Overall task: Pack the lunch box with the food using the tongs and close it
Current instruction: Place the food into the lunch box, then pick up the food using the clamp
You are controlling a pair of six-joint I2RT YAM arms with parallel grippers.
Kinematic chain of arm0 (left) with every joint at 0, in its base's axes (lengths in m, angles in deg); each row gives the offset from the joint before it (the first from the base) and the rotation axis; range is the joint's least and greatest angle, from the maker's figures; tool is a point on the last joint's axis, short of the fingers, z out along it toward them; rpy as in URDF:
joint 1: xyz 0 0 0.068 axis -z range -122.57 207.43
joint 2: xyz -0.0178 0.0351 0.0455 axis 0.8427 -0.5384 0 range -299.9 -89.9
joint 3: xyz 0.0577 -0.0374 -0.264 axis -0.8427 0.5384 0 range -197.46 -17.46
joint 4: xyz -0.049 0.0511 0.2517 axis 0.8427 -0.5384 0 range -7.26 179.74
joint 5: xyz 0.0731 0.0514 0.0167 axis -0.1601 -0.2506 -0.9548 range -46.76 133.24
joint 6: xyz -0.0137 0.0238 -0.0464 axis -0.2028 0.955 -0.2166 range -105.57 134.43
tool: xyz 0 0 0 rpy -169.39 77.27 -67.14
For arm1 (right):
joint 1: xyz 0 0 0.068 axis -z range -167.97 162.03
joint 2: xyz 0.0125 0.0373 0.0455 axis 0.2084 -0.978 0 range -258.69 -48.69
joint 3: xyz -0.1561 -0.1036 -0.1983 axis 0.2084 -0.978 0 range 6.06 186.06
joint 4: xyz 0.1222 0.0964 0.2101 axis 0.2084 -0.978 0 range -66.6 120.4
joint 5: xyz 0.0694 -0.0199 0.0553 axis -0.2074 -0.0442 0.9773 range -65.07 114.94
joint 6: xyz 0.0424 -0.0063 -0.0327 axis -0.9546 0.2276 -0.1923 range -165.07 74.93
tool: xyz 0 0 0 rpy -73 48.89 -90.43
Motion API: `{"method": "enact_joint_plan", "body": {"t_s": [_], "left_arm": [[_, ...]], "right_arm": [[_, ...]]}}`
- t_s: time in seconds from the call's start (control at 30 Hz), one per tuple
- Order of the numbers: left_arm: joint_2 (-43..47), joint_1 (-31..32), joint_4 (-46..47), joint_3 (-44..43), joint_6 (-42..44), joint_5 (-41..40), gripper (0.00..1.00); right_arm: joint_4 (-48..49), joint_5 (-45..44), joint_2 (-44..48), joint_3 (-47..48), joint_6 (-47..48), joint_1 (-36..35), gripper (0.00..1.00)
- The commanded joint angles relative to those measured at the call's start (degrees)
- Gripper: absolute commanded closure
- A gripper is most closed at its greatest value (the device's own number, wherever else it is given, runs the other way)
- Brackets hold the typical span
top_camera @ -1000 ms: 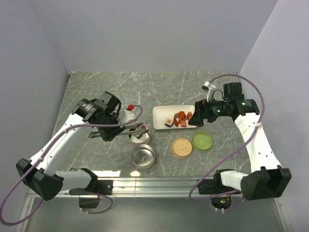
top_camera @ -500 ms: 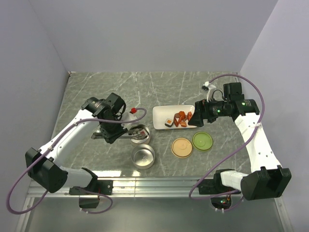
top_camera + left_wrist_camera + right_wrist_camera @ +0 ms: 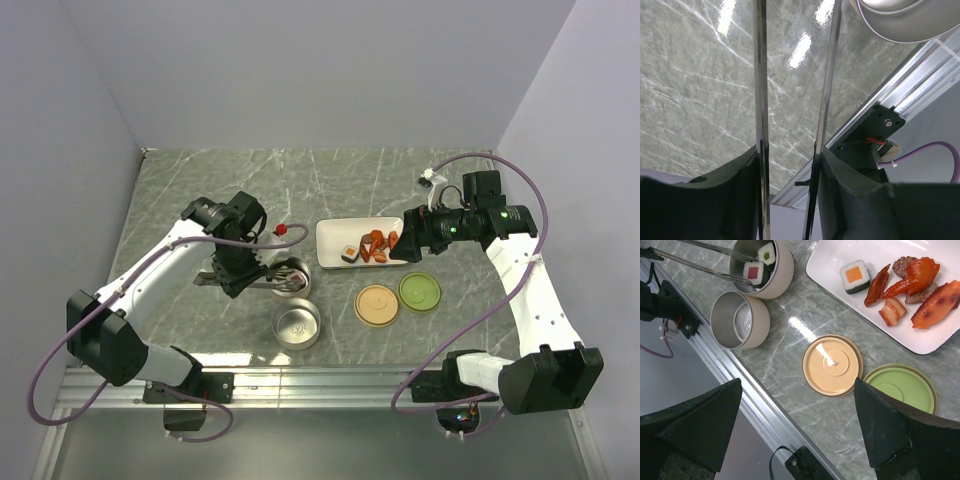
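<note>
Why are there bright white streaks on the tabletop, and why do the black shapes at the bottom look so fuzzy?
Left wrist view: light glares in streaks off the glossy table; the dark left fingers gripping the tongs are too close to be sharp. Right wrist view: glare on the table and tan lid, right fingers likewise dark and soft. Top view: even light, soft shadows.

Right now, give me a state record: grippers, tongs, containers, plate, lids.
left gripper: closed on the tongs
tongs: tips reach into the far container
right gripper: open, holding nothing
far container: two sushi pieces inside, one red-topped, one green-topped
near container: empty
plate: one orange-topped sushi, several orange-red chunks
tan lid: lying flat, off the containers
green lid: lying flat beside the tan lid
</note>
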Motion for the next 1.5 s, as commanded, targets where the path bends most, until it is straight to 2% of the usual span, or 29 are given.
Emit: {"method": "enact_joint_plan", "body": {"t_s": [0.0,0.23,0.47,0.8,1.17,1.47], "left_arm": [[-0.17,-0.2,0.59,-0.79,0.88,1.4,0.53],[-0.35,-0.37,-0.9,-4.3,1.23,0.52,0.47],[-2.28,-0.55,-1.43,-12.3,1.67,-2.03,0.47],[-12.37,1.91,5.24,-24.52,-1.22,1.05,0.46],[-24.59,7.1,9.03,-28.56,-3.95,0.78,0.45],[-29.34,8.77,10.52,-29.71,-5.36,2.72,0.45]], "right_arm": [[-0.05,0.71,-0.18,2.16,0.15,0.41,0.0],[-0.05,1.06,-0.88,2.69,0.06,0.41,0.0],[0.04,1.5,-1.23,2.87,-0.03,0.41,0.0],[0.92,-0.52,-1.41,2.86,-1.17,0.41,0.0],[1.53,-5.0,-3.16,4.36,-2.75,0.41,0.0],[2.06,-5.36,-3.25,3.4,-2.75,0.41,0.0]]}}
